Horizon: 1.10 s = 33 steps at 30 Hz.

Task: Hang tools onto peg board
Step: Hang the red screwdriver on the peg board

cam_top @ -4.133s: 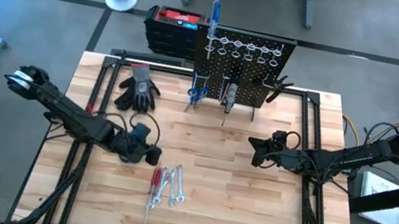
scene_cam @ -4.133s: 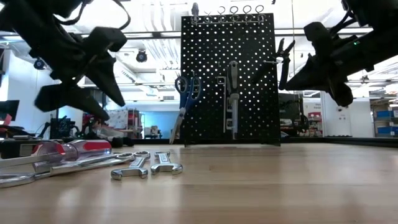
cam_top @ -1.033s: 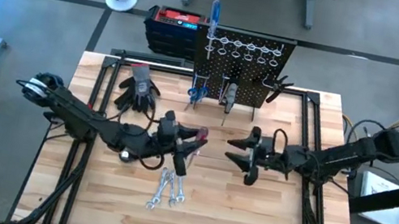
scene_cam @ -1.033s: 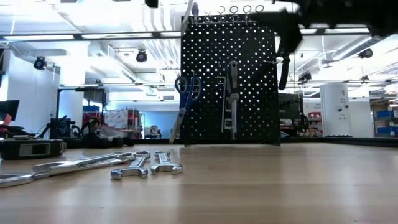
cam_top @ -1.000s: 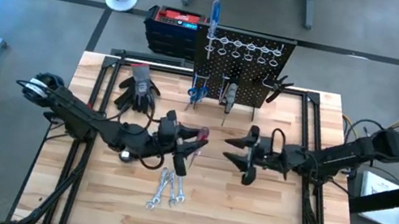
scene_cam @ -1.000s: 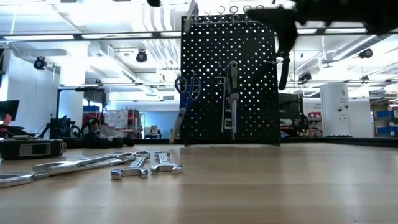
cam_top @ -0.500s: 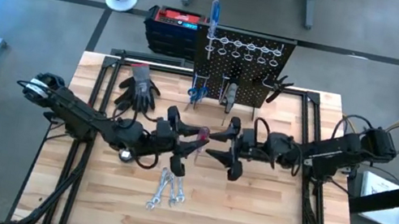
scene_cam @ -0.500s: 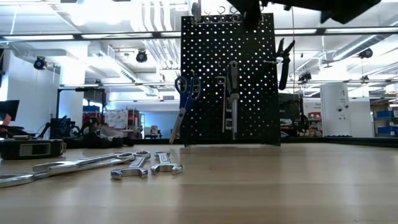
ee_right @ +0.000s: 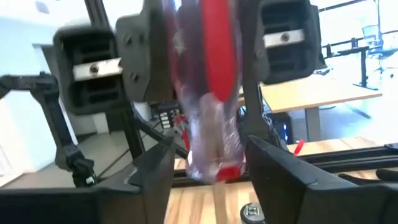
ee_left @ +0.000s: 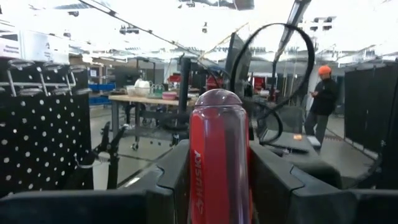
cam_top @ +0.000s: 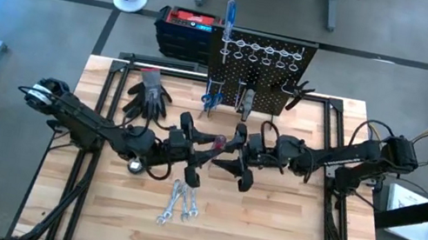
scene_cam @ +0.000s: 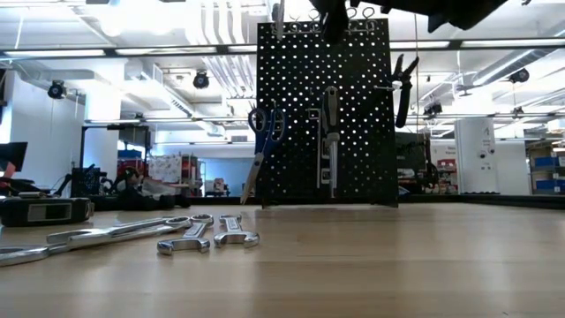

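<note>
A red-handled screwdriver (cam_top: 214,143) hangs upright above the table's middle, with my left gripper (cam_top: 200,149) shut on it. My right gripper (cam_top: 226,152) faces it from the table's right, and its two fingers (ee_right: 155,171) stand on either side of the handle's lower end (ee_right: 212,163). The black peg board (cam_top: 260,68) stands upright at the far edge. It carries a blue-handled screwdriver (cam_top: 230,15), blue scissors (scene_cam: 263,132), a bar tool (scene_cam: 330,132) and dark pliers (scene_cam: 403,88). Silver wrenches (cam_top: 181,202) lie flat on the wood. My left gripper pinches the red handle (ee_left: 214,155) between its two fingers, which lie across it, coming level from the table's left. The rounded butt end (ee_left: 215,99) sticks up above the fingers. The screwdriver is lifted clear of the table. I cannot tell whether my right gripper touches the handle.
Grey-black gloves (cam_top: 147,96) lie at the far left of the table. A red-topped black box (cam_top: 184,28) stands behind the board's left end. A long wrench (scene_cam: 97,235) lies near the short ones. A person (ee_left: 322,102) stands in the room beyond.
My right gripper has gone toward the table's left and a little up, up to my left gripper, and the handle's lower end now stands between its fingers. My left gripper has gone well up and toward the table's right, lifting the screwdriver off the table.
</note>
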Available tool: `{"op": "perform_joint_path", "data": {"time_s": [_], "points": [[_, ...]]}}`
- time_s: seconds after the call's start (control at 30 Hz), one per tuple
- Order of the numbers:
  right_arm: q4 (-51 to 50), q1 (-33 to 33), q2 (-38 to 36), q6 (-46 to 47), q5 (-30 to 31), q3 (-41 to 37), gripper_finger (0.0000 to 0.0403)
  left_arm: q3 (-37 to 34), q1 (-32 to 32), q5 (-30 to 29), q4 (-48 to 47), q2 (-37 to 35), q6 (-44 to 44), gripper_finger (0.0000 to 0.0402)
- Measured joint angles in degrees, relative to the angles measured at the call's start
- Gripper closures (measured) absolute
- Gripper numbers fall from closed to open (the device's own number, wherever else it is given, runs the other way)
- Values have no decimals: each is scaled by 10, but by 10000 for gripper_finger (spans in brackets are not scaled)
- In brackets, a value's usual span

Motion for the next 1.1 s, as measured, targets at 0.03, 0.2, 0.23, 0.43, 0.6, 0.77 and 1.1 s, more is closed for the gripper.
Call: {"op": "perform_joint_path", "data": {"time_s": [0.03,0.2,0.23,0.43,0.6,0.77,1.1], "points": [[1,0,0,1,0,2,235,-1,0,0,-3,0,0,290],[-5,-3,-2,-10,2,5,313,-4,5,-1,-1,0,-13,290],[-7,-4,-2,-10,1,6,325,-4,6,-1,0,0,-15,290],[-10,-14,-2,-10,-21,6,335,-4,15,-2,3,6,-23,290],[-21,-14,-4,-9,-21,6,335,-4,21,-11,1,15,-24,290],[-65,-16,-29,-10,5,6,335,-4,22,-27,-40,-16,7,199],[-160,-34,-137,-43,32,6,336,-4,21,-92,-259,-130,-36,85]]}}
